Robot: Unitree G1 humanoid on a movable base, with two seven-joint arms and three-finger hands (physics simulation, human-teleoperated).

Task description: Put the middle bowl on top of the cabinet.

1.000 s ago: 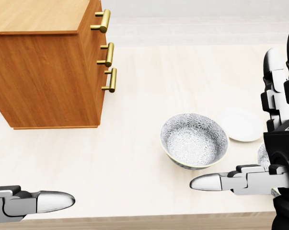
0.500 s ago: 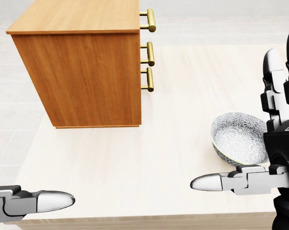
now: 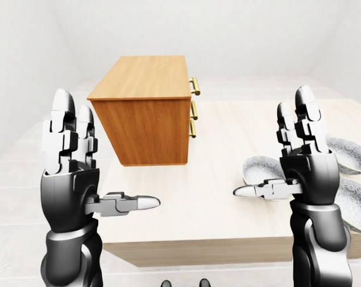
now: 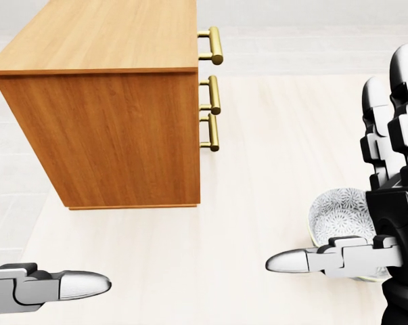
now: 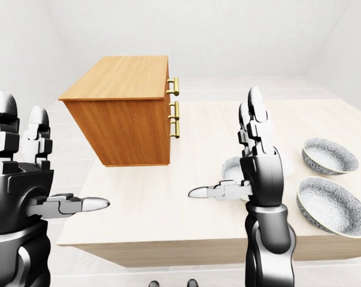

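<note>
A wooden cabinet [image 3: 147, 122] with three brass handles [image 3: 194, 86] stands on the pale table [image 3: 216, 209], left of centre, with nothing on its flat top. Three grey-white patterned bowls show in the right-eye view. One bowl [image 5: 230, 169] sits partly hidden behind my right hand, a second bowl [image 5: 330, 155] lies at the far right, and a third bowl [image 5: 333, 205] is near the table's lower edge. My left hand [image 3: 84, 179] and right hand [image 3: 285, 170] hover above the table's near edge. Both are open, fingers upright and thumbs pointing inward, holding nothing.
A small white plate [image 5: 288, 162] peeks out just right of my right hand. The table's left edge [image 4: 34, 223] runs below the cabinet's side, with pale tiled floor [image 3: 24, 173] beyond it. Plain white walls surround the scene.
The camera has moved: the cabinet and the nearest bowl slid right in the head view, and the cabinet then grew larger. Both hands stay open and empty.
</note>
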